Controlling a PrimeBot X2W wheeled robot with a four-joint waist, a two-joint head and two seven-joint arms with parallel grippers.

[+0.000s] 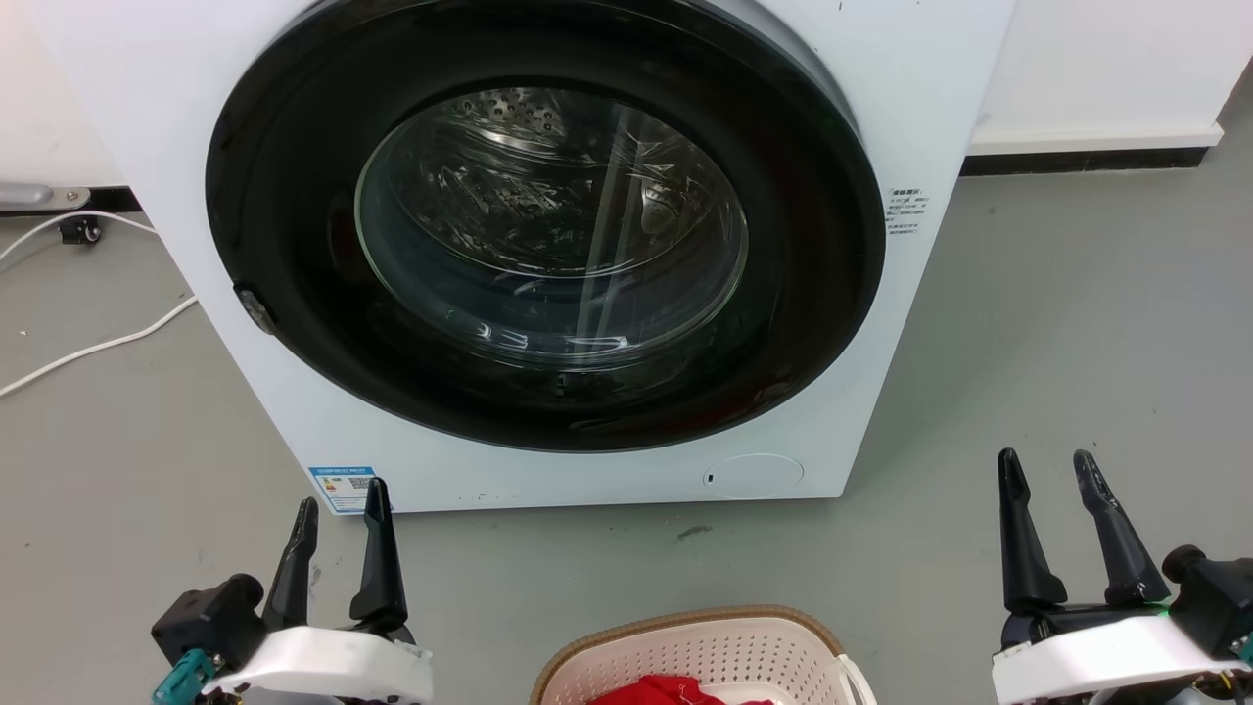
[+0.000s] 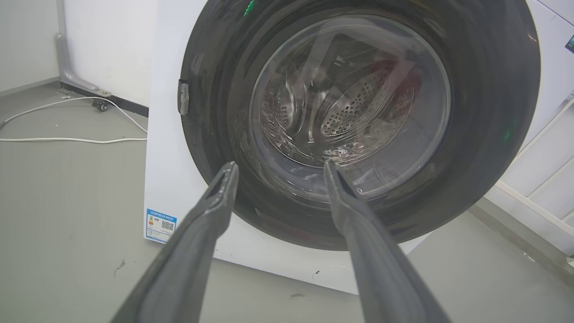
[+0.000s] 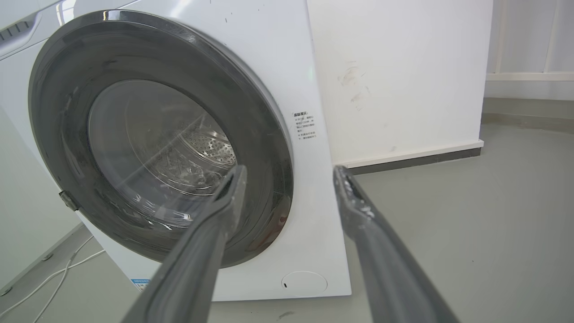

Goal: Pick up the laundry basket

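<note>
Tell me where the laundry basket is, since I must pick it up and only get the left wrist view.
Observer: In the head view the laundry basket sits on the floor at the bottom edge, nearer the robot than the washing machine.
Operator: Which tool is closer to it?
Observer: Neither clearly; it lies between the left tool and the right tool, roughly midway.
Operator: Is the basket empty?
Observer: No, a red cloth lies inside it.
</note>
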